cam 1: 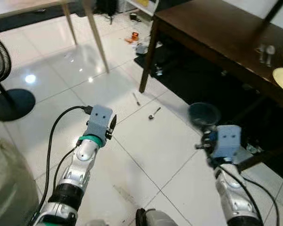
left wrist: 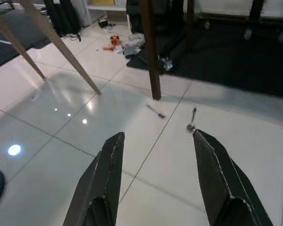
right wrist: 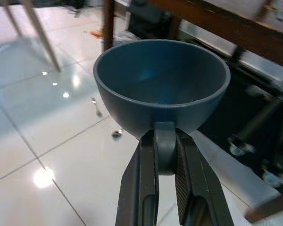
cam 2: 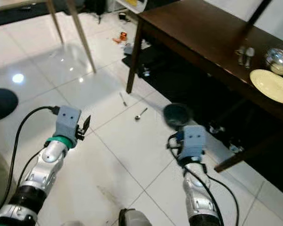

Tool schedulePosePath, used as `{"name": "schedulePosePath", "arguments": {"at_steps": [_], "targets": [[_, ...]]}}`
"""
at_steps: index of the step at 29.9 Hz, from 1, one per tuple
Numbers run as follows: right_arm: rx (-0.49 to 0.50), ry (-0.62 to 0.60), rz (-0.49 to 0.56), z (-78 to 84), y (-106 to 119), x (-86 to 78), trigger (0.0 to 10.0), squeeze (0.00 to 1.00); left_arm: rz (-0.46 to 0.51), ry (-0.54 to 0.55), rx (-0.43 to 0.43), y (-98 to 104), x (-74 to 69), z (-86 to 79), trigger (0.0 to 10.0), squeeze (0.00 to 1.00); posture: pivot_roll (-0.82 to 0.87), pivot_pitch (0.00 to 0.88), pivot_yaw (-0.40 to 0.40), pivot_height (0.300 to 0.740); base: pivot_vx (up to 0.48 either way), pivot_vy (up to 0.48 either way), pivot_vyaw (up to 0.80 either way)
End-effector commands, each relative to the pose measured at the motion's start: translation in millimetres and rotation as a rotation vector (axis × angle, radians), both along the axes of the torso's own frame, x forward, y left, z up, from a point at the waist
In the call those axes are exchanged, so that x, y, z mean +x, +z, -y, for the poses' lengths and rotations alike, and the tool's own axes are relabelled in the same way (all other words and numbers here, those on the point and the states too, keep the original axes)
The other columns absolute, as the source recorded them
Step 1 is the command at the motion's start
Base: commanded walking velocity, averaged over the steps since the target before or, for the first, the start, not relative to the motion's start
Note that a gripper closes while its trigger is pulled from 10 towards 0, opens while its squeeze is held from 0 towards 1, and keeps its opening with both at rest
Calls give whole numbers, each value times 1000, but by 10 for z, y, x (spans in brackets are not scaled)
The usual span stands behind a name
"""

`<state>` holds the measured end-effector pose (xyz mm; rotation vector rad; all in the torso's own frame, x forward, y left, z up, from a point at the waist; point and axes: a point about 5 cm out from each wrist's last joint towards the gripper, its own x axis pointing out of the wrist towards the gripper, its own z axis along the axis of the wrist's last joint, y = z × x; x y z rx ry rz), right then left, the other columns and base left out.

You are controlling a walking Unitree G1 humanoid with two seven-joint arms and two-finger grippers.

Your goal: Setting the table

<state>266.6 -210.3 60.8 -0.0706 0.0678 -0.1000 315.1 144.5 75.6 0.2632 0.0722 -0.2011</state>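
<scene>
Fingers of the right gripper (right wrist: 165, 188) pinch a blue bowl (right wrist: 160, 84); left gripper (left wrist: 158, 155) fingers spread wide, empty.

Glossy white tile floor (cam 1: 146, 141), light glare on it. Dark brown wood desk (cam 2: 203, 33), smooth low sheen. Bowl (right wrist: 160, 84) matt blue-grey, plastic-looking. Spoon (cam 1: 154, 113) on floor shiny metal. Fingers (left wrist: 108, 183) matt black, ribbed inner pads. Plate (cam 2: 272, 85) smooth pale yellow.
</scene>
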Motion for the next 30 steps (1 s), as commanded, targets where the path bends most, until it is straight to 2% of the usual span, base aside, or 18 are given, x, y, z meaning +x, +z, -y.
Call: {"name": "schedulePosePath", "arguments": {"at_steps": [1, 7, 15, 30], "targets": [[1, -20, -9, 2, -39, -16, 10000, 0, -29, -24, 14, -71, -31, 25, 10000, 0, 66, 0, 59, 740, 0, 0, -506], [33, -54, 11, -37, -37, -18, 10000, 0, -38, -70, 34, -43, -12, 30, 10000, 0, 61, 6, 84, 740, 0, 0, -500], [39, -47, 12, -92, -72, -19, 10000, 0, -38, -57, 26, -49, -15, 23, 10000, 0, 71, 9, 76, 740, 0, 0, -503], [34, -58, 23, -84, -60, 13, 10000, 0, -37, -47, 17, -63, -21, 18, 10000, 0, 74, 8, 63, 740, 0, 0, -800]]}}
